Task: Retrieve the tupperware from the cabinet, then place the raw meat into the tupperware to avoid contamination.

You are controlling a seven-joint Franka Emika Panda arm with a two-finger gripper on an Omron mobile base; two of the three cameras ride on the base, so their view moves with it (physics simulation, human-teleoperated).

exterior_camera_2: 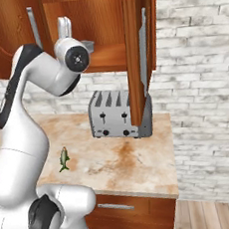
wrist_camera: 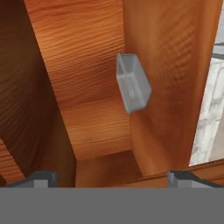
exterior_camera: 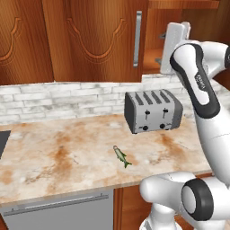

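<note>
Marble counter [exterior_camera: 54, 157], brick backsplash [exterior_camera_2: 200, 52]; tool [wrist_camera: 111, 177] spread wide, empty, facing tupperware [wrist_camera: 132, 83] inside cabinet [wrist_camera: 83, 65].

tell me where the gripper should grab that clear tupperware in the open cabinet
Probably across the tupperware's narrow width, one jaw on each long side wall near the rim, coming straight in through the cabinet's open front. It's an empty shallow tub on the shelf, and the open gripper already faces it.

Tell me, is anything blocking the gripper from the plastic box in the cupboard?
Nothing visible is. The cabinet door stands open, and the hand view shows the open gripper facing the tupperware on the shelf, with bare wood between them.
</note>
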